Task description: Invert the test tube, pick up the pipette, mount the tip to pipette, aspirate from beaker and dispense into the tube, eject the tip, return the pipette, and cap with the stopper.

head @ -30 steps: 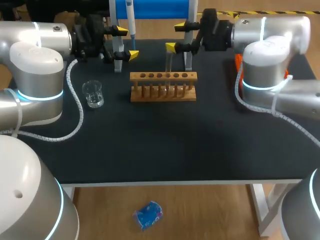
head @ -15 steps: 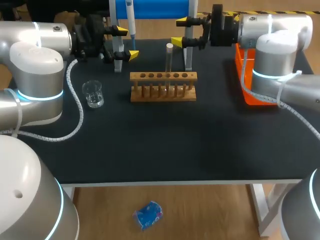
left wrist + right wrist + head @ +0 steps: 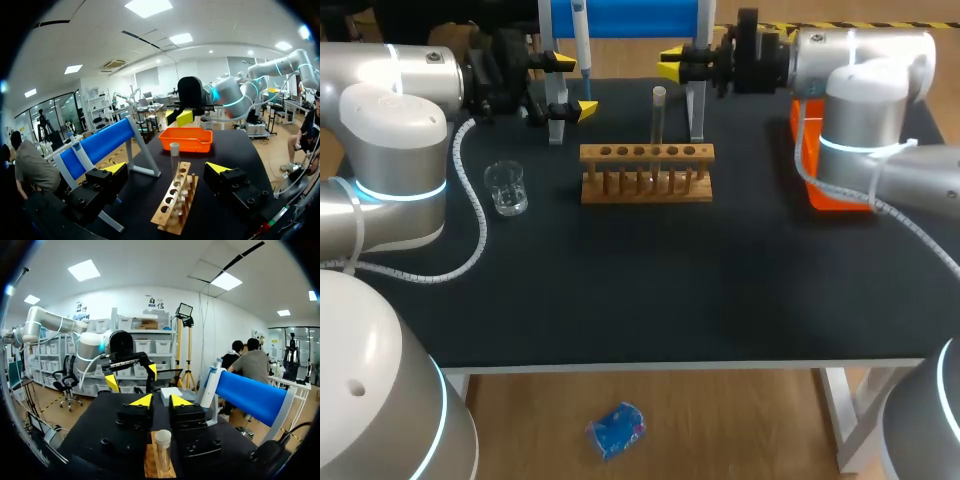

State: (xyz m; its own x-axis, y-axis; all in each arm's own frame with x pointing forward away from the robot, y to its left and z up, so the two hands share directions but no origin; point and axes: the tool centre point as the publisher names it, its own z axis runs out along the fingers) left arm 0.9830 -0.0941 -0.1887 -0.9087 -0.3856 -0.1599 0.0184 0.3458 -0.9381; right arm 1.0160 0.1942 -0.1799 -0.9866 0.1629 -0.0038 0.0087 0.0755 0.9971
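Observation:
A clear test tube [image 3: 658,118] stands upright in the wooden rack [image 3: 647,172]. My right gripper [image 3: 670,63] hovers just behind and above the tube's top. Its yellow tips are almost together with nothing between them. In the right wrist view the tube [image 3: 162,449] is under that gripper [image 3: 161,401], clear of its fingers. My left gripper [image 3: 572,85] stands open at the back left, beside the pipette [image 3: 580,40] hanging on the blue stand [image 3: 620,15]. In the left wrist view the tube [image 3: 174,156] and rack [image 3: 175,206] lie ahead of the open left gripper [image 3: 167,169]. A glass beaker [image 3: 506,187] sits to the rack's left.
An orange tray [image 3: 815,190] lies at the right side of the table, partly behind my right arm; it also shows in the left wrist view, orange tray [image 3: 186,139]. The black tabletop [image 3: 650,290] stretches in front of the rack.
My right gripper, open around the tube a second ago, has moved slightly upward from it and its fingers are coming together. The tube stays in the rack. The left arm is still.

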